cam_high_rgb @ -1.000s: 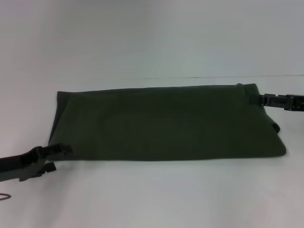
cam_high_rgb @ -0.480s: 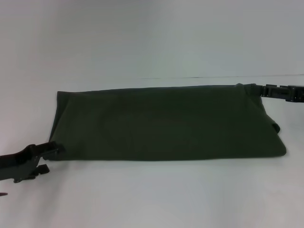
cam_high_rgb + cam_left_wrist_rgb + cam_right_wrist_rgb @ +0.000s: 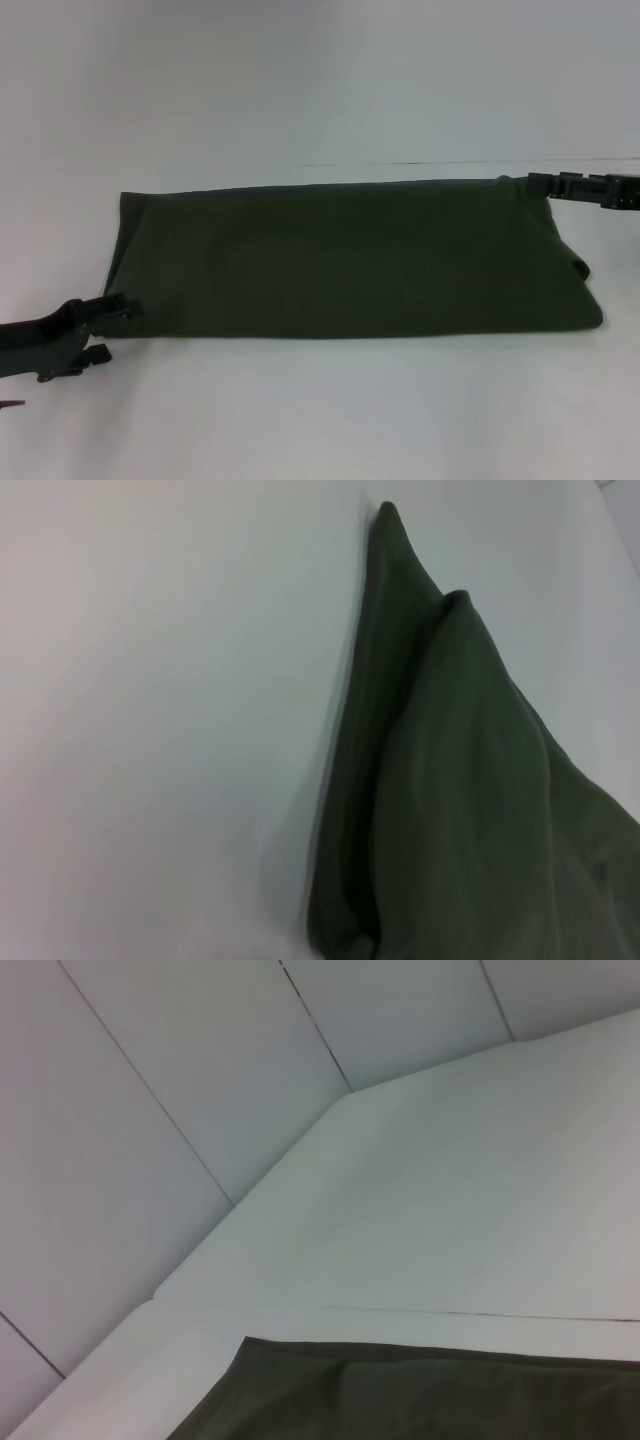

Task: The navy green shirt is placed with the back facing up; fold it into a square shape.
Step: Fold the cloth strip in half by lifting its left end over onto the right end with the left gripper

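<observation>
Two black grippers stand at opposite corners of the long dark olive-green soft cloth shirt (image 3: 350, 258), which lies on the white table (image 3: 330, 410) already folded into a wide band, its long axis running left to right across the head view.

Nearest the camera, the left gripper (image 3: 118, 308) sits at the band's near left corner, its tip touching the cloth edge or just beside it; its fingers are apart, not pinched on cloth. Its wrist view shows the folded corner (image 3: 345, 935) close up, layered cloth running away in a ridge to a point.

Farther off, the right gripper (image 3: 540, 184) is at the far right corner, its tip at the top edge of the cloth; its finger state cannot be told. The right wrist view shows only the shirt's far edge (image 3: 400, 1360) and bare table beyond.

Judging by this, the coming fold must bring one short end over along the long axis; the shirt stretches away rightward from the left gripper and leftward from the right one.

Compared with a second ago, the left gripper has drawn back leftward and sits a little lower at the corner, while the right gripper has risen to the top edge. The shirt itself has not moved.
</observation>
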`<move>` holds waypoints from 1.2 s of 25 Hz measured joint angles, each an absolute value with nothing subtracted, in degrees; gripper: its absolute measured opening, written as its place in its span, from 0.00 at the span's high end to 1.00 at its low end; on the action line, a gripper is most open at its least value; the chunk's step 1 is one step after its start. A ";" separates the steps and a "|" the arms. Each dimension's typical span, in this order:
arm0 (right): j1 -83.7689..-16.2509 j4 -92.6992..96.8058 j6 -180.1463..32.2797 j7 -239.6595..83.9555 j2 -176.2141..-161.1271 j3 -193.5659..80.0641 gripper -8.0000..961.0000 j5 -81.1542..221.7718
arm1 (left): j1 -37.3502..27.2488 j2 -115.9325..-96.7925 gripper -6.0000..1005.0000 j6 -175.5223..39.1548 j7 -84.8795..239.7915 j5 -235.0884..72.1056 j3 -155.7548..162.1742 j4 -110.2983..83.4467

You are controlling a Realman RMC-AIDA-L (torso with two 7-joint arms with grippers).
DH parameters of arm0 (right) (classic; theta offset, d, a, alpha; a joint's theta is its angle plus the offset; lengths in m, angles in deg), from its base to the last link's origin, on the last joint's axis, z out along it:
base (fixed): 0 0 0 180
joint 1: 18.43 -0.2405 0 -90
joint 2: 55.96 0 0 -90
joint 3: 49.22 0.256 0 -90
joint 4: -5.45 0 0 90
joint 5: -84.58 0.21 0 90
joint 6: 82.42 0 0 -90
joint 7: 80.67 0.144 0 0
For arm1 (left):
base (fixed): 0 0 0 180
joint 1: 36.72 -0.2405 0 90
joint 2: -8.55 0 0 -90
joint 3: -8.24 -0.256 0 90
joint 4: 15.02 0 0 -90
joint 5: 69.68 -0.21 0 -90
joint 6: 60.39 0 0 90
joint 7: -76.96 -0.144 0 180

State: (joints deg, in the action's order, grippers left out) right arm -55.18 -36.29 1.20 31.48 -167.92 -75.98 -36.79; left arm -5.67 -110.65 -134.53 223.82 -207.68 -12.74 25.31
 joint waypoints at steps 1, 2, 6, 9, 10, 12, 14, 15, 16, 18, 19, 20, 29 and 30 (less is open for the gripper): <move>-55.19 -36.42 1.19 31.48 -167.92 -75.96 0.06 -36.79 | -5.57 -110.57 0.10 -134.53 224.37 -207.71 -12.75 25.25; -55.18 -36.56 1.17 31.49 -167.90 -75.95 0.06 -36.79 | -5.45 -110.50 0.10 -134.53 224.95 -207.74 -12.75 25.21; -55.22 -36.96 1.16 31.57 -167.86 -75.94 0.06 -36.56 | -5.12 -110.31 0.10 -134.47 226.30 -207.82 -12.89 25.15; -55.27 -36.99 1.16 31.57 -167.85 -75.94 0.06 -36.10 | -5.01 -110.24 0.10 -133.88 226.70 -208.09 -12.97 24.90; -55.26 -37.00 1.16 31.57 -167.84 -75.94 0.06 -36.01 | -4.99 -110.24 0.10 -133.62 226.72 -208.26 -12.97 24.79; -55.23 -37.00 1.16 31.56 -167.84 -75.94 0.06 -35.96 | -4.99 -110.24 0.10 -132.99 226.77 -208.57 -12.90 24.48; -55.22 -37.00 1.17 31.56 -167.84 -75.94 0.06 -35.94 | -4.99 -110.24 0.10 -132.69 226.78 -208.62 -12.85 24.24; -55.22 -37.00 1.17 31.56 -167.84 -75.94 0.06 -35.93 | -4.99 -110.24 0.10 -132.57 226.79 -208.62 -12.84 24.18; -55.23 -37.00 1.17 31.57 -167.84 -75.94 0.06 -35.92 | -4.99 -110.25 0.10 -132.44 226.79 -208.63 -12.85 24.17; -55.27 -37.00 1.17 31.58 -167.84 -75.94 0.06 -35.82 | -4.89 -110.25 0.10 -132.22 226.80 -208.63 -12.86 24.17; -55.29 -37.00 1.17 31.57 -167.83 -75.94 0.06 -35.69 | -4.80 -110.26 0.10 -132.09 226.80 -208.64 -12.86 24.16; -55.30 -37.00 1.17 31.55 -167.84 -75.94 0.06 -35.58 | -4.74 -110.27 0.10 -132.00 226.80 -208.64 -12.85 24.14; -55.27 -37.00 0.60 31.52 -167.84 -75.94 0.06 -35.34 | -3.22 -109.90 0.10 -130.60 226.44 -208.57 -12.94 22.46; -55.26 -37.00 0.60 31.53 -167.83 -75.94 0.06 -35.34 | -3.03 -109.79 0.10 -130.29 226.36 -208.57 -12.94 22.14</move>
State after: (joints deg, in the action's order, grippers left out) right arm -55.26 -37.00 0.60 31.53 -167.83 -75.94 -35.34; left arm -3.03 -109.79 -130.29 226.36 -208.57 -12.94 22.14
